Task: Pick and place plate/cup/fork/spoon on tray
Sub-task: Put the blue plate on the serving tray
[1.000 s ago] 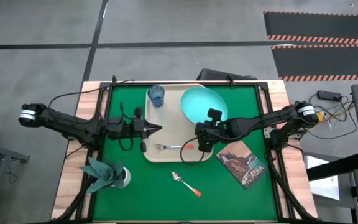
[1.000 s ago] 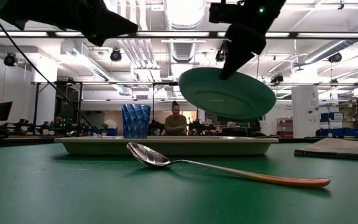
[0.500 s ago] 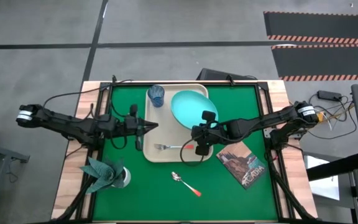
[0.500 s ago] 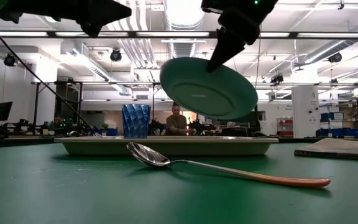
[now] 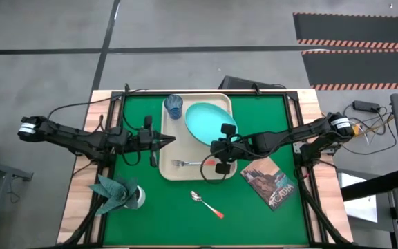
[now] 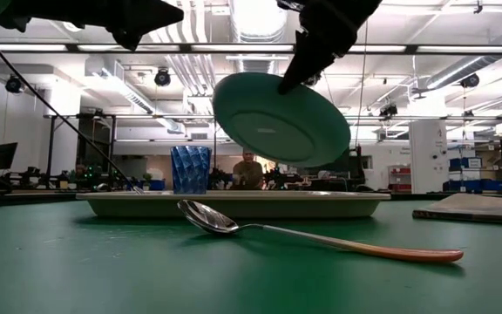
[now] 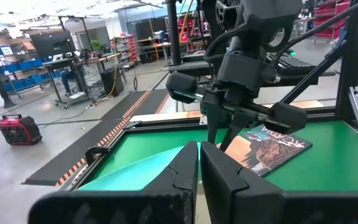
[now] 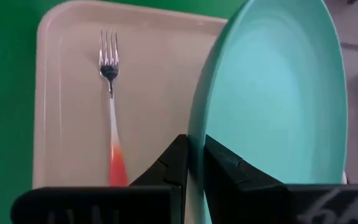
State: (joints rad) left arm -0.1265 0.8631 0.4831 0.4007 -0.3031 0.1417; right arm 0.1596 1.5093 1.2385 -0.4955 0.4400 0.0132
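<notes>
1. Right hand (image 5: 221,137): I have it clenched on the rim of the plate (image 5: 210,123). The right wrist view shows both fingers (image 8: 174,163) pinching the plate edge.
2. Plate position: it is held in the air, tilted, above the tray (image 5: 169,170). Compared with a second ago, the plate has shifted toward the table's left edge; it was then partly past the tray's right rim and now sits over the tray's far half, near the cup (image 5: 174,106). In the low view the plate (image 6: 281,119) has moved closer to the cup (image 6: 190,169) and is tilted more steeply.
3. Left hand (image 5: 170,140): I see it at the tray's left rim with its fingers brought together and nothing between them. It has drawn back slightly toward the table's left edge since the earlier frame.
4. Cup: upright in the tray's far left corner, unchanged.
5. Fork (image 5: 189,164): flat in the tray's near half, tines toward the table's left edge, unchanged.
6. Spoon (image 5: 206,203): on the green table (image 5: 171,211) just off the tray's near rim, unchanged.
7. Other items: a book (image 5: 269,181) lies toward the table's near right corner; a potted plant (image 5: 119,192) stands at the near left corner.
</notes>
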